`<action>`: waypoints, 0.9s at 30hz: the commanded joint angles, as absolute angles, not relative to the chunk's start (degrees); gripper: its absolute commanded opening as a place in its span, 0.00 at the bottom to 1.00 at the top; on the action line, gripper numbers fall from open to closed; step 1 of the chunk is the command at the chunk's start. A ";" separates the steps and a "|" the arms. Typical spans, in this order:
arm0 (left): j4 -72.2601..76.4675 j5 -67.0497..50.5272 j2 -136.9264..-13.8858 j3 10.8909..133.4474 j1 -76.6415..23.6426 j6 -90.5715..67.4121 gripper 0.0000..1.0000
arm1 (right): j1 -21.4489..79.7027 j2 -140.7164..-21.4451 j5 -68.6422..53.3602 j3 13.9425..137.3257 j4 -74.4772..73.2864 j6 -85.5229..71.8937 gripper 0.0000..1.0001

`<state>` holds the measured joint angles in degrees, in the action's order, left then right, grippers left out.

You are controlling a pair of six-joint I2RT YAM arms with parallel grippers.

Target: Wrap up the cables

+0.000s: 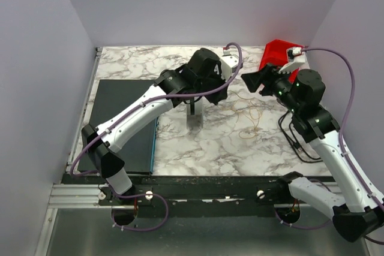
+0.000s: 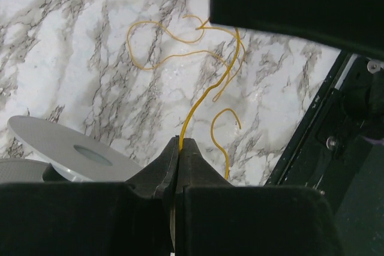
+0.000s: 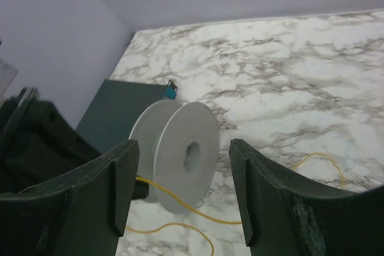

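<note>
The cable is a thin, curly orange-yellow wire [image 1: 251, 114] lying loose on the marble table right of centre. My left gripper [image 2: 181, 142] is shut on one end of it; the wire [image 2: 211, 88] runs out from the fingertips and loops over the table. In the top view the left gripper [image 1: 193, 111] hangs just above a grey spool [image 1: 194, 122], which lies beside it in the left wrist view [image 2: 67, 145]. My right gripper [image 3: 183, 157] is open and empty, facing the spool [image 3: 180, 155] from a short way off. The wire [image 3: 201, 209] passes in front of the spool.
A dark mat [image 1: 123, 125] covers the table's left side. A red object [image 1: 277, 53] sits at the back right. Thicker black cords [image 1: 298, 140] lie by the right arm. The right gripper's body [image 2: 300, 1] hangs over the wire. The table's black front rail [image 2: 336, 148] is close.
</note>
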<state>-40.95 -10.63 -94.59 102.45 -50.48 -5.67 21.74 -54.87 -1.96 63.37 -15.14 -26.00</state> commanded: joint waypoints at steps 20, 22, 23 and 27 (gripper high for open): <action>-51.72 -36.74 -86.19 98.03 -44.08 6.24 0.00 | 28.01 -57.02 -38.34 59.59 -10.77 -13.93 0.64; -51.34 -36.63 -85.57 97.33 -43.88 6.24 0.00 | 28.90 -57.25 -38.33 59.68 -11.83 -13.28 0.63; -51.28 -36.86 -85.26 97.11 -43.78 6.31 0.00 | 29.25 -57.45 -38.28 59.68 -12.31 -12.94 0.63; -50.89 -36.02 -83.99 96.30 -43.60 6.49 0.00 | 31.25 -58.72 -39.04 59.92 -13.71 -12.23 0.61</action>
<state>-50.74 -34.37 -86.61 97.30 -44.21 5.02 29.52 -57.60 -36.53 58.04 -10.70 -14.22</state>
